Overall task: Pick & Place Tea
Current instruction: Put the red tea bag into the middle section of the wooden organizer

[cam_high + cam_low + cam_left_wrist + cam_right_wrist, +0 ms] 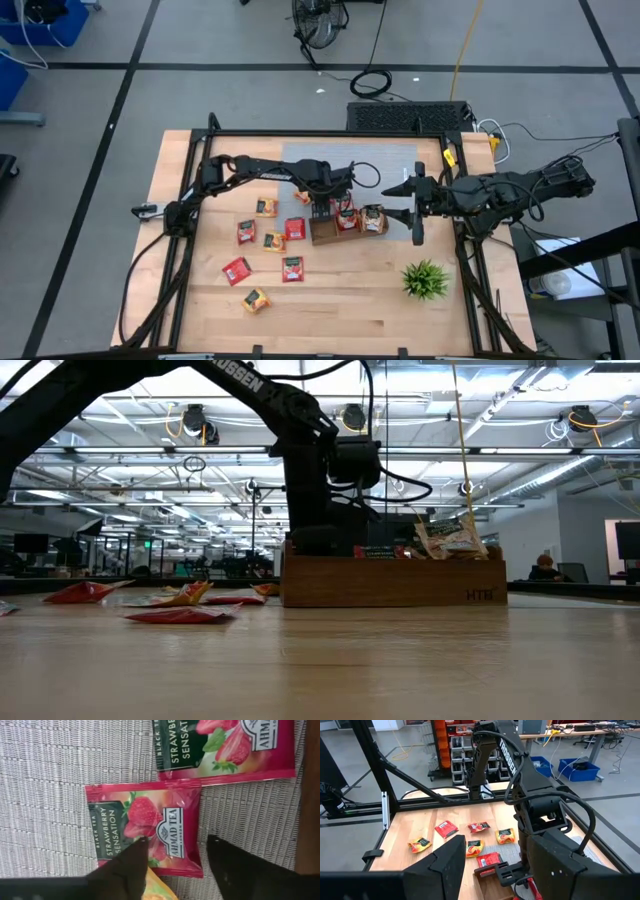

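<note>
My left gripper (177, 842) points down over the grey mat (370, 160), just behind the wooden tray's left end, and stands open. Below it a red strawberry tea sachet (145, 815) lies flat on the mat, with a second one (225, 745) beside it and an orange one (157, 890) partly under the fingers. The tray holds a red sachet (347, 221) and a pale beige one (374, 220). Several more sachets (246, 232) lie on the table to the left. My right gripper (492, 857) hangs open, raised at the tray's right. My left gripper comes at the strawberry sachet from above. One fingertip (137, 850) stands over the sachet's printed face (150, 832), near one edge. The other fingertip (220, 850) is over the mat, just past the sachet's side edge. Whether either finger touches the sachet, I cannot tell.
A spiky green plant (425, 280) stands at the table's near right. The tray's wooden wall (311, 820) runs close beside the left gripper. A black frame (200, 180) lines the table's sides. Bare wood lies along the near edge (340, 310).
</note>
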`<act>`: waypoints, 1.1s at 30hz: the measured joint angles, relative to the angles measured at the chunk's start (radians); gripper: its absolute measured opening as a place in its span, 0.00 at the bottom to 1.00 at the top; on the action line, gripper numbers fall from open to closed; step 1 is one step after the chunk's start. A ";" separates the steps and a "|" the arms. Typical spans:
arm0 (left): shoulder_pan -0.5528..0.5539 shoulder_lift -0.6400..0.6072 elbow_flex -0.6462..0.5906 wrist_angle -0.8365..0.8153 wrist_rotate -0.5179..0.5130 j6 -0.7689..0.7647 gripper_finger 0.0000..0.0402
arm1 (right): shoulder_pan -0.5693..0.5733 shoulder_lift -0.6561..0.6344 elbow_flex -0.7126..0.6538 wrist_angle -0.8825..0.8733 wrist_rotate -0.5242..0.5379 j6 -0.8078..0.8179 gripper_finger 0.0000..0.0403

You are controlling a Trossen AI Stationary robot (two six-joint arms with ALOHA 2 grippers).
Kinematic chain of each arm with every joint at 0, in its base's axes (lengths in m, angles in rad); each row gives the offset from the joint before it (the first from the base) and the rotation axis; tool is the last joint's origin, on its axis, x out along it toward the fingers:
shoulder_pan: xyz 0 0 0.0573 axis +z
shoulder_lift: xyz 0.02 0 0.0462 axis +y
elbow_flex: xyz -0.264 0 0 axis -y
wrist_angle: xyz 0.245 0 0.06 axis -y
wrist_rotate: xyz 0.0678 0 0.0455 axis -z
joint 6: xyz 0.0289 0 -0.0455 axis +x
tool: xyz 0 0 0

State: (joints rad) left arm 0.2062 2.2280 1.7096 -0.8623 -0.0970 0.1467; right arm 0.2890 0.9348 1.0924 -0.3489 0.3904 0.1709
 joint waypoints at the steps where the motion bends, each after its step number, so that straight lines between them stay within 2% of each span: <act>1: 0.002 0.000 0.000 0.000 0.014 0.001 0.44 | 0.000 0.000 0.000 0.000 0.000 0.000 0.49; 8: 0.012 -0.001 0.000 0.001 0.061 0.001 0.04 | 0.000 0.000 0.000 0.001 0.000 -0.016 0.49; 18: 0.009 0.002 0.035 -0.042 0.053 -0.025 0.01 | 0.000 0.000 0.000 0.001 0.000 -0.030 0.49; 24: -0.024 0.002 0.163 -0.186 -0.008 0.009 0.00 | 0.000 -0.002 0.000 0.002 0.055 0.004 0.49; 29: -0.037 0.002 0.303 -0.329 -0.066 0.028 0.00 | -0.002 -0.013 0.000 0.053 0.050 0.062 0.49; 33: -0.037 0.002 0.420 -0.468 -0.102 0.027 0.00 | 0.000 -0.041 0.000 0.111 -0.065 0.074 0.49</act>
State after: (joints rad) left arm 0.1696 2.2299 2.1299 -1.3307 -0.1986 0.1738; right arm 0.2890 0.8942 1.0920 -0.2378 0.3259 0.2445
